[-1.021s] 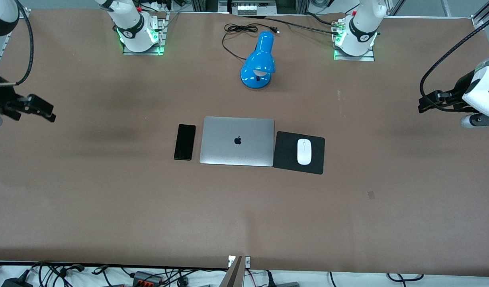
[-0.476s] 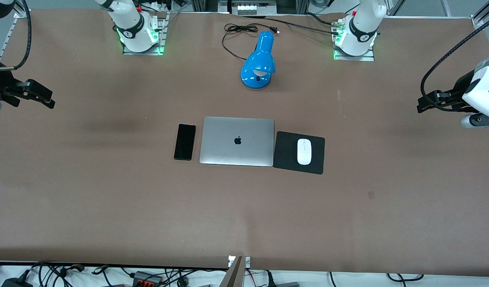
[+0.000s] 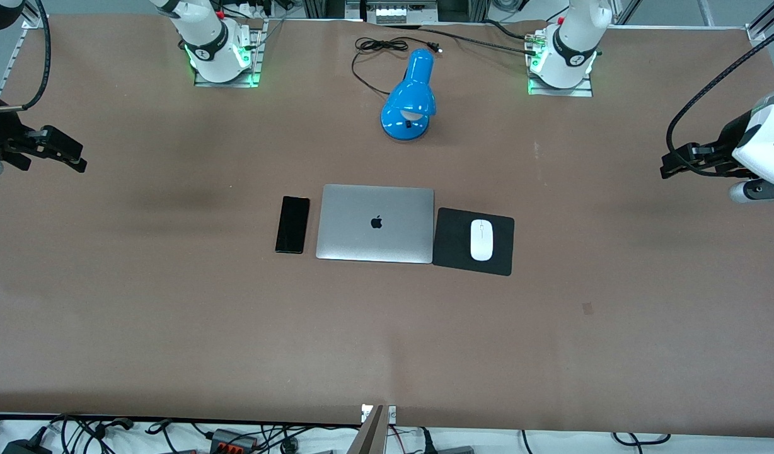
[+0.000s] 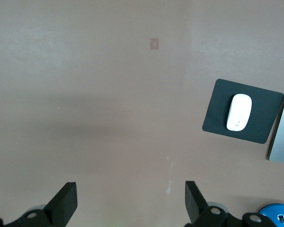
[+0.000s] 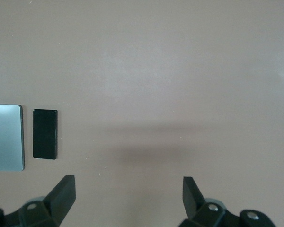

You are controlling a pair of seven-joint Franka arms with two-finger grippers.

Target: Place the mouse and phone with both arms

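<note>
The task looked essentially finished. The mouse [image 3: 481, 239] lay on the black mouse pad [image 3: 453, 243], just beside the closed laptop [image 3: 375, 223] toward the left arm's end of the surface [image 3: 387, 340]. The phone [image 3: 292, 224] lay flat just beside the laptop toward the right arm's end. Both arms waited. The left pincer [image 4: 131, 204] hung spread and empty over bare surface well apart from the mouse; the right pincer [image 5: 128, 197] likewise, well apart from the phone. Whether these were the intended final spots is probably, not certainly, so.
</note>
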